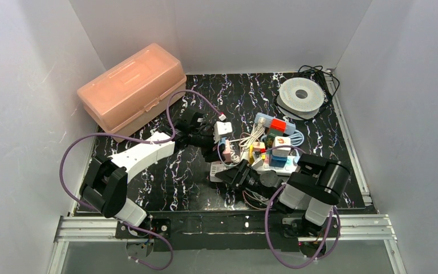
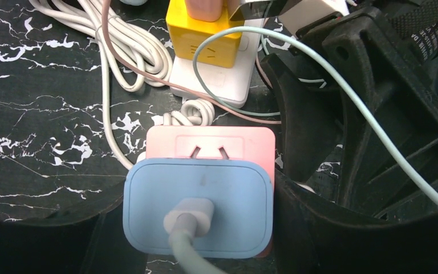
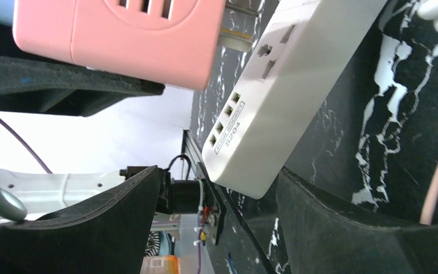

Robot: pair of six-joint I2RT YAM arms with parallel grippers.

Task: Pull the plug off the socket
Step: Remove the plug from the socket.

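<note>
Bracing: left hand (image 2: 197, 228) clamps the pink plastic adapter cube (image 2: 211, 142); right hand (image 3: 219, 188), apart astride the white plastic power strip (image 3: 274, 85), must pinch first.

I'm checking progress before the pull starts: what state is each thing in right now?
pink adapter: raised over the strip, prongs showing.
blue plug: seated in the pink adapter.
white power strip: end socket and USB ports empty.
left gripper: closed on the pink adapter.
right gripper: open, straddling the strip's end.
orange box: lid shut.
</note>
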